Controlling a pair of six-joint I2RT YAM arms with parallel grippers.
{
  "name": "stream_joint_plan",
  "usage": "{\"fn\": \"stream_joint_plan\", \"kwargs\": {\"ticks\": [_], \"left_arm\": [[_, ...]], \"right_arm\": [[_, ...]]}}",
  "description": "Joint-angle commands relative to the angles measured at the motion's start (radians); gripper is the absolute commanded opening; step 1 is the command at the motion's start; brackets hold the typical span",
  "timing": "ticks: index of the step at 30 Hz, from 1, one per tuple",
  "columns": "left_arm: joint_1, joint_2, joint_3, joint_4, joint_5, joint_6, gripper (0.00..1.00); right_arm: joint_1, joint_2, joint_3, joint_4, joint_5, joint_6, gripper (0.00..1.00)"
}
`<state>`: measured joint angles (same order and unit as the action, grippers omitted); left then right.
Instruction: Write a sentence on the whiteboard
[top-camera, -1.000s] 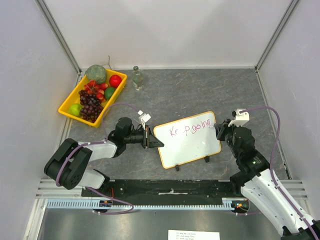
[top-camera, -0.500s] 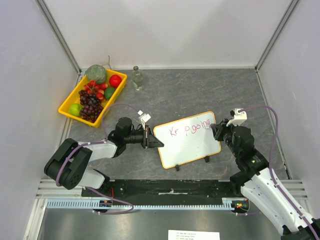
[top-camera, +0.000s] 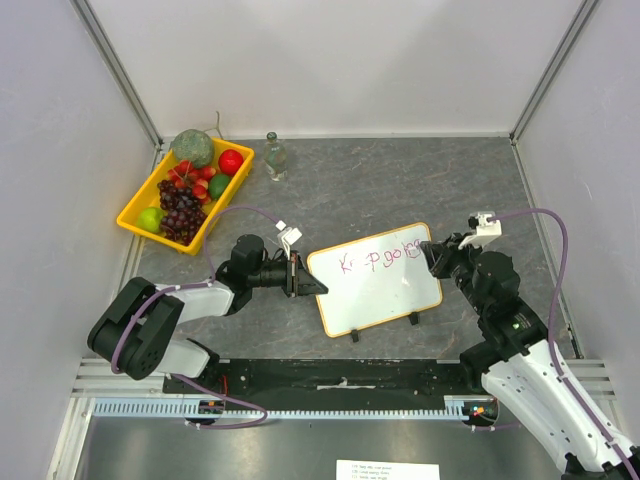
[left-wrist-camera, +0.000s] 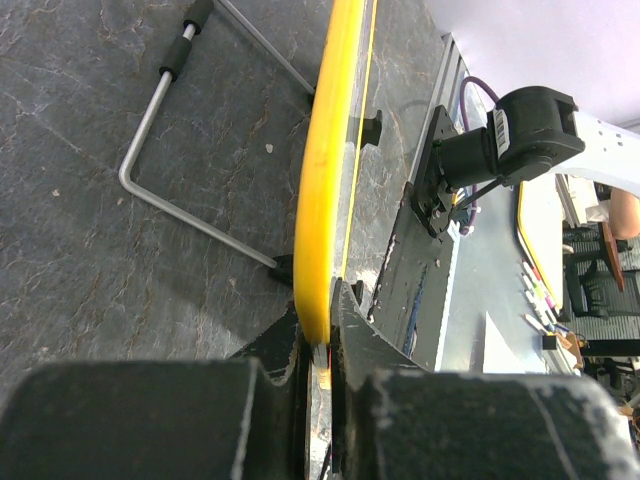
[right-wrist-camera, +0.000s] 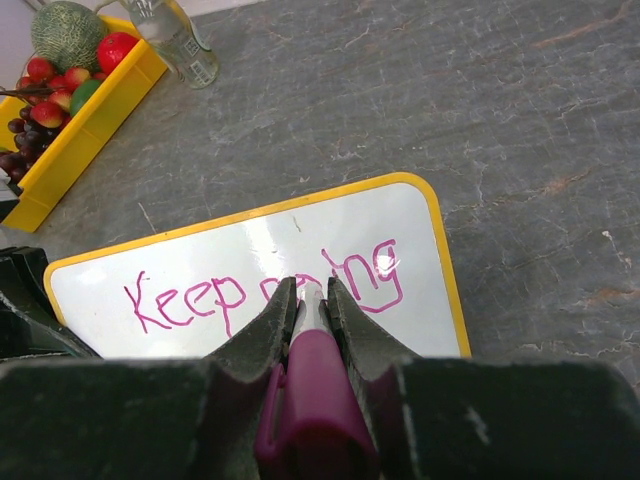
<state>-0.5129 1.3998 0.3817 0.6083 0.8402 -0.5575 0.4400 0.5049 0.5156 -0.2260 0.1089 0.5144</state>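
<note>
Pins the whiteboard (top-camera: 385, 298) by its left edge in the tightly closed left gripper (top-camera: 306, 281) — likely to stop it sliding mid-table — and clamps a purple marker (right-wrist-camera: 312, 372) in the right gripper (top-camera: 433, 256), tip at the pink "Keep going".

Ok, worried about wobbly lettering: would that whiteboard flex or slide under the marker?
Probably stiff: the whiteboard shows a straight yellow edge. It looks thin and light, so apt to slide; the left pincer clamping its edge likely steadies it.
</note>
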Motion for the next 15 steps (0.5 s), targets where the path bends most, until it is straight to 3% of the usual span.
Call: {"fn": "stream_joint_plan", "kwargs": {"ticks": [1,15], "left_arm": [[-0.003,0.007,-0.017,-0.087,-0.115,0.134,0.02],[-0.001,0.005,-0.017,-0.088,-0.115,0.134,0.02]], "right_arm": [[-0.004,-0.003,0.038,0.016,-0.028,0.004,0.0],[-0.003,-0.025,0.017,0.016,-0.063,-0.028,0.0]]}}
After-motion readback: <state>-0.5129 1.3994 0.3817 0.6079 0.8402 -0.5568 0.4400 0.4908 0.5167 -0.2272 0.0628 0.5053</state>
